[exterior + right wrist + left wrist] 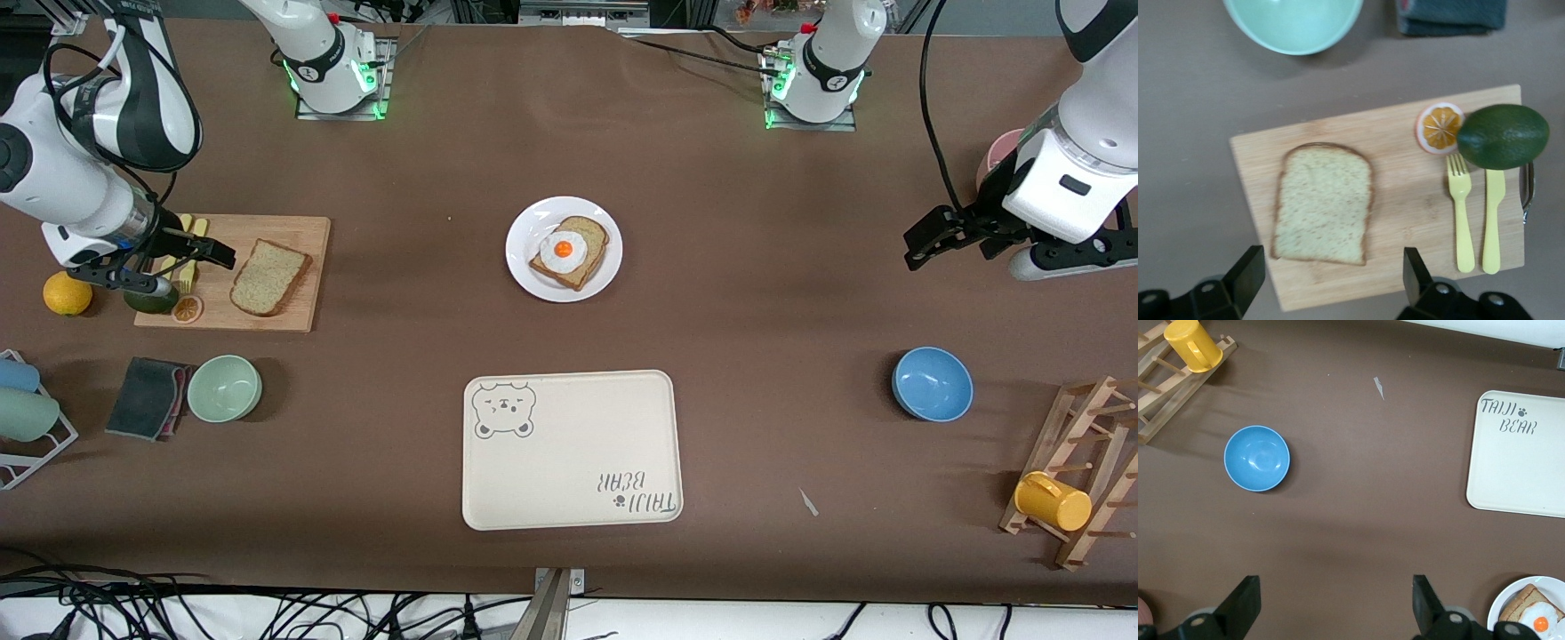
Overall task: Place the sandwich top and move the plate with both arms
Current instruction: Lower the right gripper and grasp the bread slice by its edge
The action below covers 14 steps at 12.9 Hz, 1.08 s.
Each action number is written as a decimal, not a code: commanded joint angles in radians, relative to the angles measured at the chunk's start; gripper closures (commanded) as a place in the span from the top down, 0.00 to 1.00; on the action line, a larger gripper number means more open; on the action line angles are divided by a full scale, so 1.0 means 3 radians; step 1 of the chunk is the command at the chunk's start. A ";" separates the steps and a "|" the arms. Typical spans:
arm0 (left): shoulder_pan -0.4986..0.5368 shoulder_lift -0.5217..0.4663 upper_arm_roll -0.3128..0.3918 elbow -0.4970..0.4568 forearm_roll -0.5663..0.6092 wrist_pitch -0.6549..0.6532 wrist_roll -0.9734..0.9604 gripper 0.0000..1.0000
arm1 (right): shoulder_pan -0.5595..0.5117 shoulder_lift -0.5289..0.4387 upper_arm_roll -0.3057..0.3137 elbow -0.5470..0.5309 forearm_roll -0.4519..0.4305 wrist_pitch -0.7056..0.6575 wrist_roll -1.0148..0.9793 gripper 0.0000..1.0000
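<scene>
- The right gripper (191, 253) hung over the end of the wooden cutting board (293, 307) toward the right arm's end of the table (765, 293), its fingers (1238, 283) spread wide and holding nothing.
- The left gripper (929, 240) hung over bare table at the left arm's end, at about 3 o'clock from the plate (524, 267) in the front view; its fingers (1245, 603) were likewise spread apart and empty.
- The sandwich top (269, 276), a speckled tan slice with a darker crust, lay flat on the cutting board, well apart from the plate and at about 9 o'clock from it.
- On the same board, toward the right arm's end, lay a yellow fork (1461, 210) and a yellow knife (1493, 220) side by side, an orange slice (1440, 127) and a dark green avocado (1503, 136) touching that slice.
- The plate sat near the table's middle and carried a browner toast slice (589, 258) with a fried egg (563, 250) on top.
- The cream tray (587, 453) with a bear drawing lay at 6 o'clock from the plate, nearer the front camera and apart from it.
- A blue bowl (932, 383) stood toward the left arm's end, a pale green bowl (224, 388) and a folded dark cloth (147, 397) toward the right arm's end.
- A yellow mug (1053, 501) hung on a wooden rack (1089, 418) near the blue bowl.
- A lemon (68, 293) sat on the table just beside the board.
</scene>
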 commanded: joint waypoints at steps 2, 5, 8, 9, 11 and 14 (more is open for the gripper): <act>-0.0023 0.0043 0.0047 0.0103 0.0033 -0.0100 -0.0041 1.00 | -0.0002 -0.0109 -0.0192 -0.0404 0.0072 0.0414 0.0009 0.92; 0.0008 0.0054 0.0042 0.0103 0.0018 -0.0177 -0.0040 1.00 | -0.0002 -0.0023 -0.0218 -0.0497 0.0077 0.0645 0.0014 0.92; 0.0008 0.0048 0.0032 0.0113 0.0018 -0.0177 -0.0046 1.00 | -0.0007 0.0243 -0.0218 -0.0502 0.0123 0.0998 0.0004 0.92; 0.0003 0.0053 0.0032 0.0108 0.0018 -0.0177 -0.0046 1.00 | -0.0007 0.0269 -0.0218 -0.0502 0.0148 0.1044 0.0004 0.92; 0.0003 0.0054 0.0032 0.0113 0.0013 -0.0177 -0.0046 1.00 | 0.0003 0.0371 -0.0213 -0.0477 0.0332 0.1055 0.0014 0.99; 0.0003 0.0054 0.0027 0.0113 0.0018 -0.0177 -0.0046 1.00 | 0.0003 0.0443 -0.0203 -0.0456 0.0394 0.1050 0.0004 1.00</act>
